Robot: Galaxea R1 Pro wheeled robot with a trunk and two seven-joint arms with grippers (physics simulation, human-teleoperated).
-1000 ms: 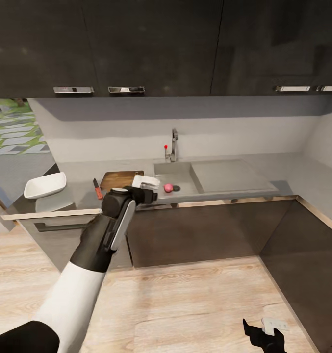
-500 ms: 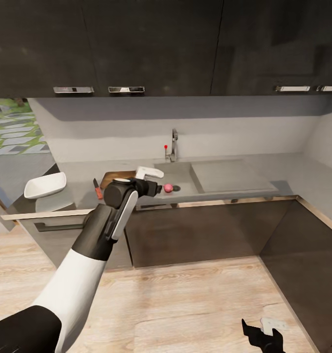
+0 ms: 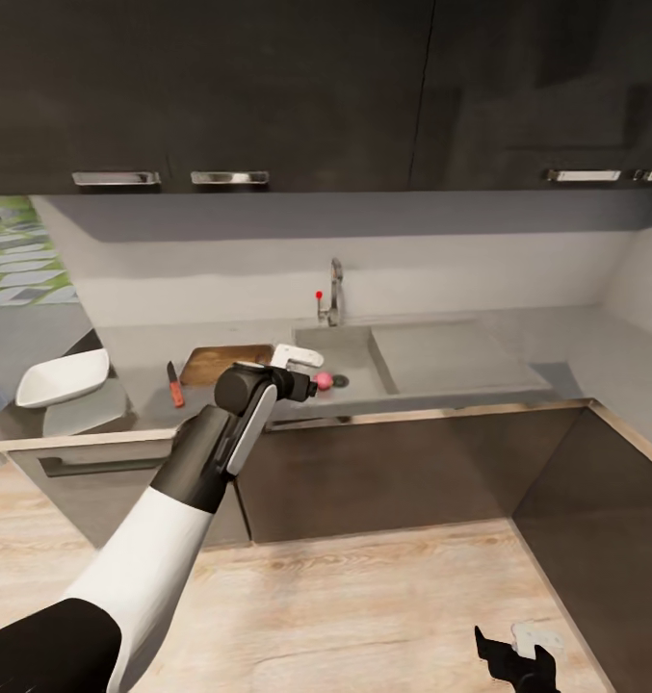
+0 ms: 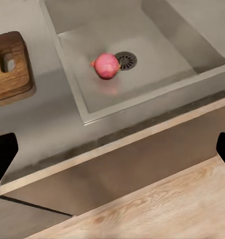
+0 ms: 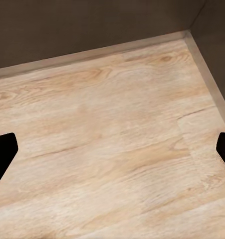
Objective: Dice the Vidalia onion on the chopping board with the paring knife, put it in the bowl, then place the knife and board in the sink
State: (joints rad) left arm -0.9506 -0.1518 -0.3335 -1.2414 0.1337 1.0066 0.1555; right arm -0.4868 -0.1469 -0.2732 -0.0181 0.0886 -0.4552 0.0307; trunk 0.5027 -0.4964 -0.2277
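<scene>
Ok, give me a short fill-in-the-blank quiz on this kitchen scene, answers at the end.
1. The pinkish-red round onion lies in the steel sink beside the ____.
2. The red-handled paring knife lies between the white squarish bowl and the wooden ____.
3. The right gripper hangs over the wooden ____.

Answers: drain; chopping board; floor

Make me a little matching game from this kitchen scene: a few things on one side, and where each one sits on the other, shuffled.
Things:
1. Vidalia onion
2. paring knife
3. bowl
4. right gripper

Places:
A. at the far left end of the countertop
B. low over the wooden floor, away from the counter
C. inside the sink, beside the drain
D. on the countertop just left of the chopping board

Pairs: 1-C, 2-D, 3-A, 4-B
</scene>
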